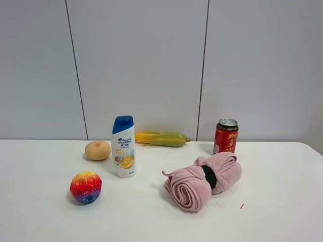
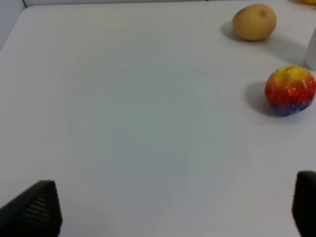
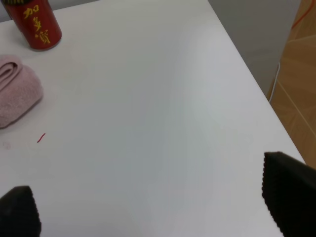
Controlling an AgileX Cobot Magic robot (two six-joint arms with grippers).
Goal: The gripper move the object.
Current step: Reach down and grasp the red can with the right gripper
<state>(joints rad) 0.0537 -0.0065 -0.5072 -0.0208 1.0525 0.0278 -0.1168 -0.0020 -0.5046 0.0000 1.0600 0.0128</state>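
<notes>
The object, a red drink can (image 1: 226,136) with yellow characters and a silver top, stands upright at the back right of the white table (image 1: 282,201). The right wrist view shows the can (image 3: 35,24) far off across bare table. My right gripper (image 3: 148,207) is open, its black fingertips (image 3: 289,192) wide apart with nothing between them, well away from the can. My left gripper (image 2: 173,207) is open too, over bare table, with its fingertips (image 2: 37,210) at the frame's corners. Neither gripper shows in the exterior high view.
A rolled pink towel (image 1: 202,180) lies in front of the can. A white shampoo bottle (image 1: 124,147) with a blue cap, a potato (image 1: 98,150), a corn cob (image 1: 160,138) and a rainbow ball (image 1: 86,187) stand to the left. The table's right edge (image 3: 256,84) drops to the floor.
</notes>
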